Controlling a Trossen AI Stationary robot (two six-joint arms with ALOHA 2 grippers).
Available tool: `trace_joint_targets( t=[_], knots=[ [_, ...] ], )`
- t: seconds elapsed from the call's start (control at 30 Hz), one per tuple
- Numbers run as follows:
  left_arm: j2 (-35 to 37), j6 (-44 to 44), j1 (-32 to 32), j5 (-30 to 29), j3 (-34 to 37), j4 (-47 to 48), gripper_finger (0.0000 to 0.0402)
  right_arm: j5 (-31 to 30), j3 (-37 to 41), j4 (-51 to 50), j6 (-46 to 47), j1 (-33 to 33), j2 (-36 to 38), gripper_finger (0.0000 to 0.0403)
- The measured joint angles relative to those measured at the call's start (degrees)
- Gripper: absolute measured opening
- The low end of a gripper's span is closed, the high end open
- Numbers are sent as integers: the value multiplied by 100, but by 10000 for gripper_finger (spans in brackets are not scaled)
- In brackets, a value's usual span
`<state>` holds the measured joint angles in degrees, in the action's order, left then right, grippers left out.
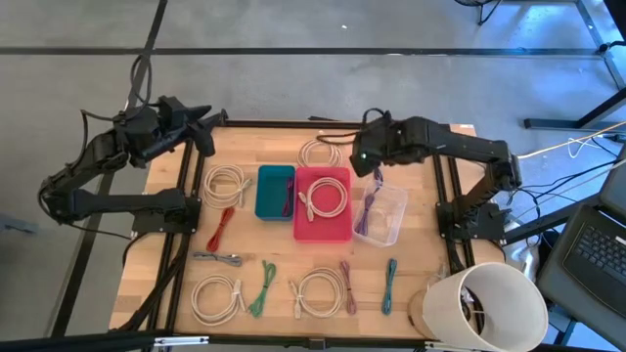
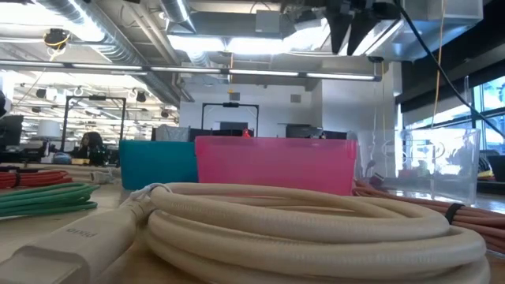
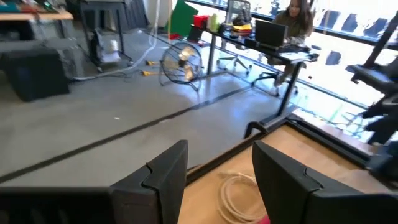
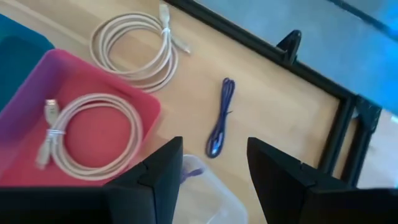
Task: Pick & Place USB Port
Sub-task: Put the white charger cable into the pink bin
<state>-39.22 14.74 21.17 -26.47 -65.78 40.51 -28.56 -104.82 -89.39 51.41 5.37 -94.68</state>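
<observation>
On wooden table (image 1: 411,249): coiled cables, pink bin (image 1: 324,230); both grippers (left (image 1: 207,121), right (image 1: 364,154)) spread, apparently empty.

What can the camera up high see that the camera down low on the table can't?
Only the high view shows both arms: the left gripper at the table's far left corner, the right gripper above the clear bin, both open. It also shows the white coil inside the pink bin and the white bucket. Only the low view shows the room behind and a white coil up close. Both share the teal bin, pink bin and clear bin.
</observation>
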Motion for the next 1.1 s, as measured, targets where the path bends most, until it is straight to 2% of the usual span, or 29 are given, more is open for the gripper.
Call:
trace_joint_targets(
  t=[0.13, 0.4, 0.6, 0.87, 1.1],
  knots=[
    [-129, 235, 0, 196, 0, 0, 173, 79, -8, 258, -745, 321, -2, 181],
    [-483, 777, -7, 372, 0, 0, 173, 1323, 99, 1964, -2169, 1239, -18, 181],
    [-577, 934, -7, 417, 1, -89, 173, 2106, 99, 2801, -2291, 1799, -395, 181],
    [-564, 759, -7, 415, 2, -636, 173, 2949, 108, 3375, -2645, 1984, -1474, 181],
    [-566, 713, -7, 433, 2, -660, 173, 3026, 110, 3556, -2808, 1982, -2292, 181]
  ],
)
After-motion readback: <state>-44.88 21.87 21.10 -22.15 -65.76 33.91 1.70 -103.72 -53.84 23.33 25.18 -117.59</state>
